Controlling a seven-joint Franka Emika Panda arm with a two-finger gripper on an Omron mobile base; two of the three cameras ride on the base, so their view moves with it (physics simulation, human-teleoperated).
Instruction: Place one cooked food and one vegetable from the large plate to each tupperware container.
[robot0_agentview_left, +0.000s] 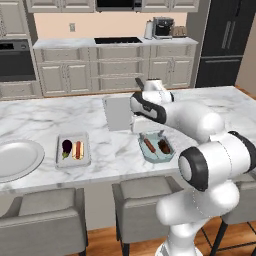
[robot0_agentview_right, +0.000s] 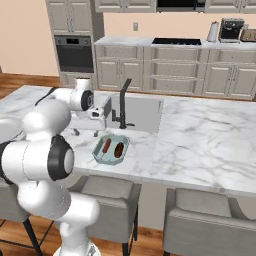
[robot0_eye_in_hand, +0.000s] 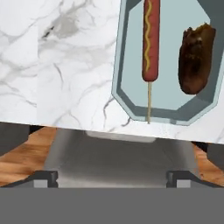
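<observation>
Plate (robot0_agentview_left: 17, 159), bare, lay at the left of the tabletop (robot0_agentview_left: 100, 150); the pale container (robot0_agentview_left: 73, 150) held an aubergine (robot0_agentview_left: 66, 146) and a hot dog. The teal container (robot0_agentview_left: 156, 146) held a corn dog (robot0_eye_in_hand: 150, 41) and a dark brown piece (robot0_eye_in_hand: 195, 59). Claw (robot0_eye_in_hand: 112, 177) hung apart, empty; the task looked complete, calling only for withdrawal. Close up, the hand view revealed the corn dog's mustard and stick.

glossy white marble counter (robot0_agentview_left: 210, 107), smooth matt teal plastic container (robot0_eye_in_hand: 127, 98), pale smooth plate (robot0_agentview_left: 20, 165), wood floor (robot0_eye_in_hand: 17, 159)
</observation>
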